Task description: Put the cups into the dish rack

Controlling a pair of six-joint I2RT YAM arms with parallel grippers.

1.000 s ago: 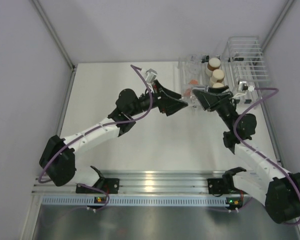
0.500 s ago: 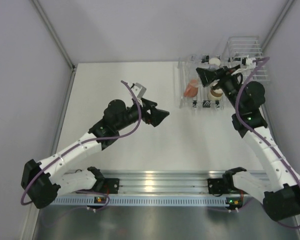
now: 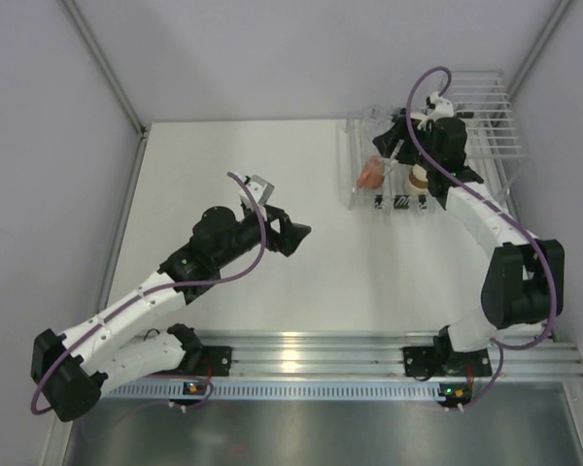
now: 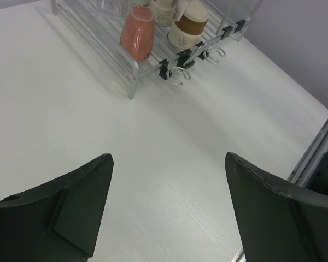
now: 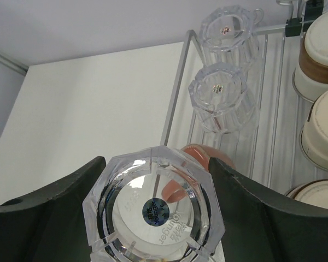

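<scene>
Placement step: my right end effector point(image 5: 157, 180) grips a clear cup point(image 5: 153, 210) base-up over the dish rack point(image 5: 174, 106), above the salmon cup point(image 5: 205, 155). Next I lower it into the rack, probably beside the other clear cups point(image 5: 224, 95). A second ago I hovered at the rack's near edge; my left end effector point(image 4: 167, 202), open and empty, has retreated from the rack.

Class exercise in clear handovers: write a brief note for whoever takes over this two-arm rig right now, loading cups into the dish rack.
Left gripper: fingers open, empty, over bare table.
Right gripper: shut on a clear cup, base up, above the dish rack's flat part.
Done, racked: two clear cups, salmon cup, three brown cups.
To do: set down the held cup, release.
</scene>
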